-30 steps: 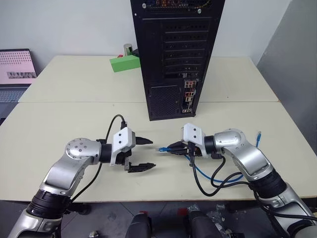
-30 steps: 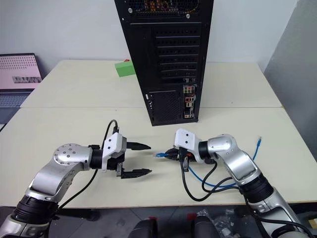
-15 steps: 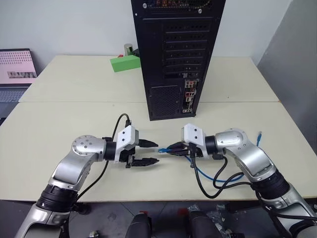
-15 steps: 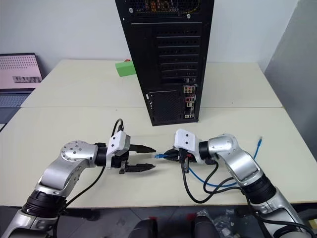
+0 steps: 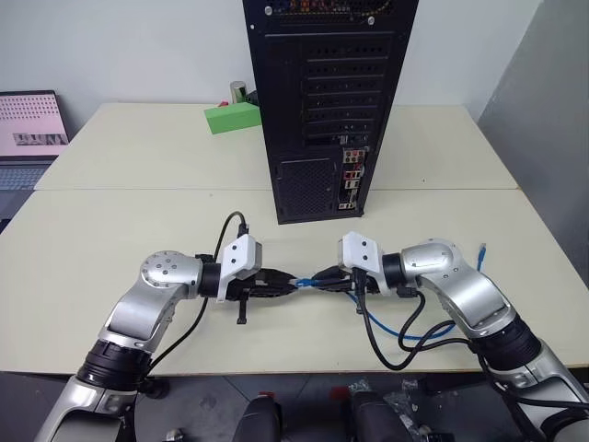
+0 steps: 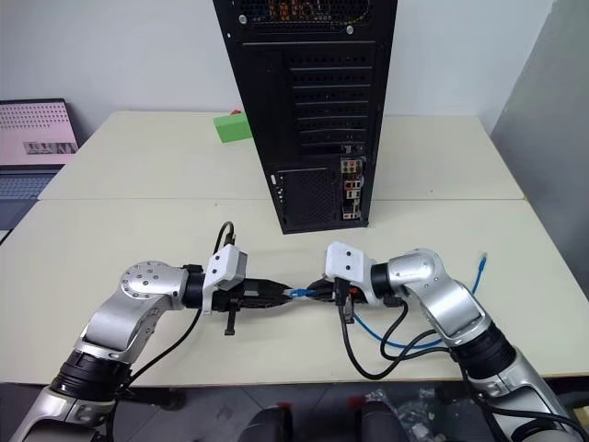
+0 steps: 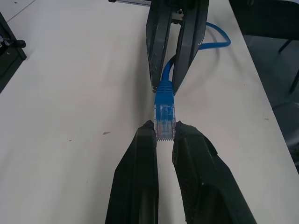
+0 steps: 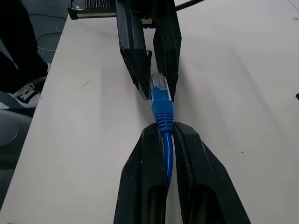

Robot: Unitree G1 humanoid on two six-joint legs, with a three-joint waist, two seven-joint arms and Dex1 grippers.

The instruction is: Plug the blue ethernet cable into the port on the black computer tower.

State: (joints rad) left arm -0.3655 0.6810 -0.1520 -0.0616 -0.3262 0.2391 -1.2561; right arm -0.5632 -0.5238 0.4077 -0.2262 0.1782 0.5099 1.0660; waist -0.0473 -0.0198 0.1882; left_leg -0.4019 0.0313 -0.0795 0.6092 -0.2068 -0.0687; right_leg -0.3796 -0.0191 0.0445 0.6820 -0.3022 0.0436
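We've got a green block (image 5: pixel 231 117) sitting on the far table (image 5: pixel 138 157) with a small can (image 5: pixel 238 90) behind it, plus a laptop (image 5: pixel 30 129) off to the left.

Clear plastic plug (image 7: pixel 164 122), matt table (image 7: pixel 70 93)

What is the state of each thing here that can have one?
blue ethernet cable: unplugged, held at one plug by both grippers.
left gripper: shut on the clear plug.
right gripper: shut on the cord behind the plug.
black computer tower: upright, nothing plugged in.
laptop: open, screen lit.
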